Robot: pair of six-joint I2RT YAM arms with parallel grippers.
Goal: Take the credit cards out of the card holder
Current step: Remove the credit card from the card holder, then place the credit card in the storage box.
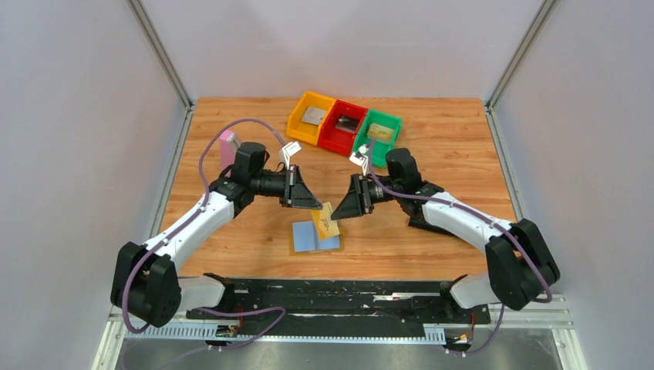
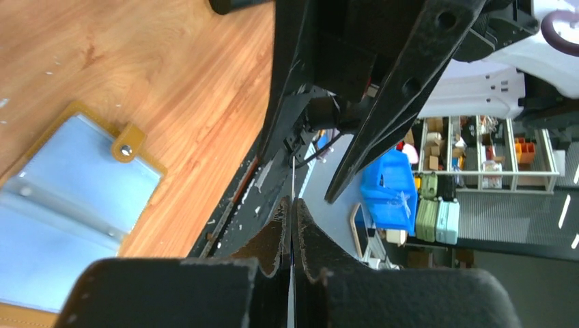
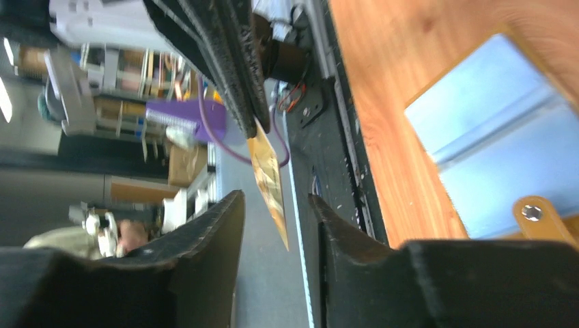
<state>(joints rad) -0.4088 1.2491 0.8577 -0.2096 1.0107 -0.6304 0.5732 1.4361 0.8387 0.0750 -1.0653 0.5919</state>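
Observation:
A golden credit card (image 1: pixel 327 220) hangs above the table between the two grippers. My left gripper (image 1: pixel 315 205) is shut on its upper edge. In the left wrist view the left gripper (image 2: pixel 292 205) is pressed on the card's thin edge (image 2: pixel 292 179). My right gripper (image 1: pixel 340 211) stands open just right of the card. In the right wrist view the golden card (image 3: pixel 267 176) hangs in the gap of the right gripper (image 3: pixel 276 199), touching neither finger. The card holder (image 1: pixel 307 239) lies open below, light blue inside, and shows as the card holder (image 2: pixel 61 198) and the card holder (image 3: pixel 498 147) in the wrist views.
A yellow bin (image 1: pixel 301 123), a red bin (image 1: pixel 333 139) and a green bin (image 1: pixel 364 146) stand in a row at the back, each with a card inside. A pink block (image 1: pixel 228 146) stands at the left, behind the left arm.

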